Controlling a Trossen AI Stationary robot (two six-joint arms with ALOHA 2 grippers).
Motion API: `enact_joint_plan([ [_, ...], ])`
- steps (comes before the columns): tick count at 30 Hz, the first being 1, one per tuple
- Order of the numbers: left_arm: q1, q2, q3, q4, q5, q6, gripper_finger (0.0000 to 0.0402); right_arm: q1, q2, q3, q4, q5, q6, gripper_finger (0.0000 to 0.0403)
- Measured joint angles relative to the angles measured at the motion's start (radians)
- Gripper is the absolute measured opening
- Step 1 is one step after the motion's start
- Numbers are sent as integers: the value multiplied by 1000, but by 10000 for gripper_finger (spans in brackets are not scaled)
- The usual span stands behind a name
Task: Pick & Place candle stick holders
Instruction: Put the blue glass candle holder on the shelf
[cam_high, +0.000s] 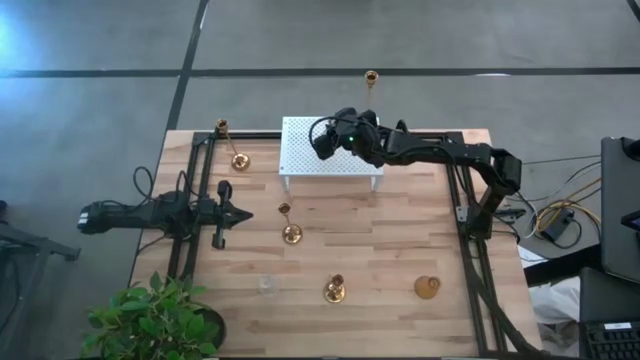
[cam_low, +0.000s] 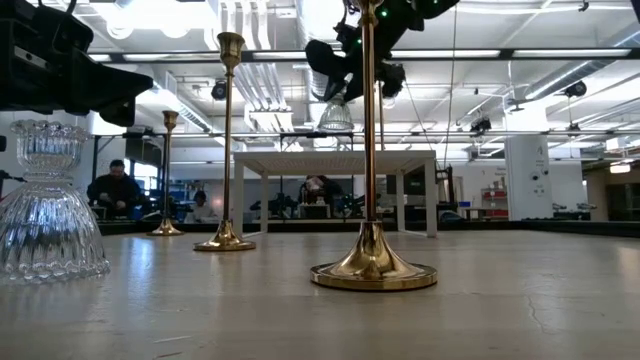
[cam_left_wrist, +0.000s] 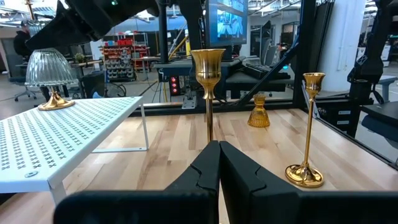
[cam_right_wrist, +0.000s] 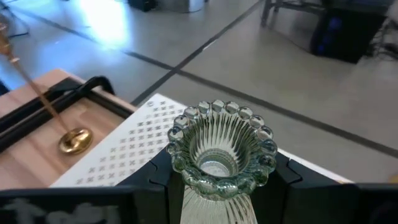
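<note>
The right gripper (cam_right_wrist: 214, 186) hangs above the white perforated metal rack (cam_high: 300, 150) at the far side of the table, its jaws closed partway around the waist of a clear ribbed glass candle holder with a beaded rim (cam_right_wrist: 219, 149). The glass is carried upright, cup end up, which suits setting it down on the rack top without tipping (the rack looks like the drop-off place, judging by where the arm has it). From the left wrist view the glass appears just over the rack's far edge, though whether it touches the surface cannot be told.

The left gripper (cam_left_wrist: 219, 180) waits well above the wooden table (cam_high: 400, 250) on the left side, fingers pressed together and empty, pointing toward a tall thin-stemmed brass candlestick with a round base (cam_high: 290, 232) near the table's middle; probably its next pick.

The remaining holders stand apart on the wood, spaced so each can be reached singly: another tall brass one (cam_high: 238, 158) beside the rack's left end, a tall brass one (cam_high: 335, 290) and a squat amber glass one (cam_high: 427, 287) near the front edge, and a second clear glass holder (cam_high: 267, 286) left of them. One more brass stick (cam_high: 371, 78) stands on the rack's right end
</note>
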Motion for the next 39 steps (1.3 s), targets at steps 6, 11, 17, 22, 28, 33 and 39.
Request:
enact_joint_plan([
  [6,0,0,0,0,0,0,14,30,-1,-11,-2,133,9,126],
  [11,0,0,0,0,0,0,14,98,-2,-27,-1,143,8,126],
  [17,0,0,0,0,0,0,14,154,-2,-60,22,239,75,126],
  [22,0,0,0,0,0,0,14,144,0,-104,169,285,130,126],
  [28,0,0,0,0,0,0,14,110,78,-67,259,331,174,126],
  [33,0,0,0,0,0,0,14,100,185,78,216,383,151,126],
  [39,0,-1,0,0,0,0,14,86,327,416,-255,396,329,126],
])
